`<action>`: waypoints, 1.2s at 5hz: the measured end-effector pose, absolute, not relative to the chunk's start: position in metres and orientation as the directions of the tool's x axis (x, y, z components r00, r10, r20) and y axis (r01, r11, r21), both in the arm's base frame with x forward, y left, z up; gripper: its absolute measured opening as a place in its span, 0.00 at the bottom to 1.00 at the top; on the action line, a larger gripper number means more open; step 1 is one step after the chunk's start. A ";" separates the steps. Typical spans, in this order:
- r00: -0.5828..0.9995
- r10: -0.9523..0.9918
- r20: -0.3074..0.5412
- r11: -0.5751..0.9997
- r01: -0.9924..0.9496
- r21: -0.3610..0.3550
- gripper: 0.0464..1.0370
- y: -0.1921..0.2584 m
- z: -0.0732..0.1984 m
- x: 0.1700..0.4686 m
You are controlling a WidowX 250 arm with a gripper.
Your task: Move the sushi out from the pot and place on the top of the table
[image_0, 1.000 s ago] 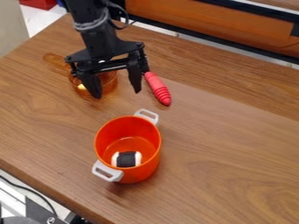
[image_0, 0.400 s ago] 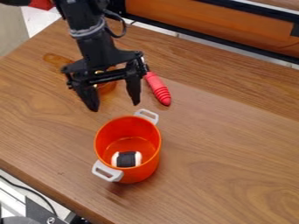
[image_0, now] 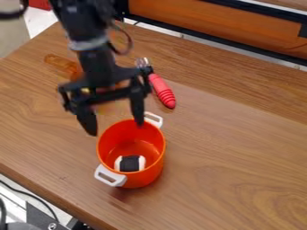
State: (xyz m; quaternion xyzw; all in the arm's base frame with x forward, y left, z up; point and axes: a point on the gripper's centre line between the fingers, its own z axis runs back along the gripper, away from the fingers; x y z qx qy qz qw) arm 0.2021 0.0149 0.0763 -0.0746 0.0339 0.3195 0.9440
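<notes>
- black two-finger pincer [image_0: 115, 129] is spread wide by the orange plastic pot's [image_0: 146, 176] far rim
- black-and-white sushi [image_0: 129, 163] sits inside the pot
- brown wooden counter [image_0: 240, 148] stretches way right of the pot

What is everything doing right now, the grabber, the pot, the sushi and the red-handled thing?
Gripper: open, empty
Pot: upright, lidless, sushi inside
Sushi: inside the pot, at the bottom
Red-handled tool: lying on the table
</notes>
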 end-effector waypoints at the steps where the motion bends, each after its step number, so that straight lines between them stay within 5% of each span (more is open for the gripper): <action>1: 0.797 0.598 -0.082 0.790 -0.603 -0.111 0.72 0.007 0.064 0.199; 3: 0.783 0.618 -0.069 0.776 -0.622 -0.107 0.91 0.002 0.052 0.204; 6: 0.776 0.627 -0.063 0.772 -0.630 -0.078 0.91 0.000 0.040 0.204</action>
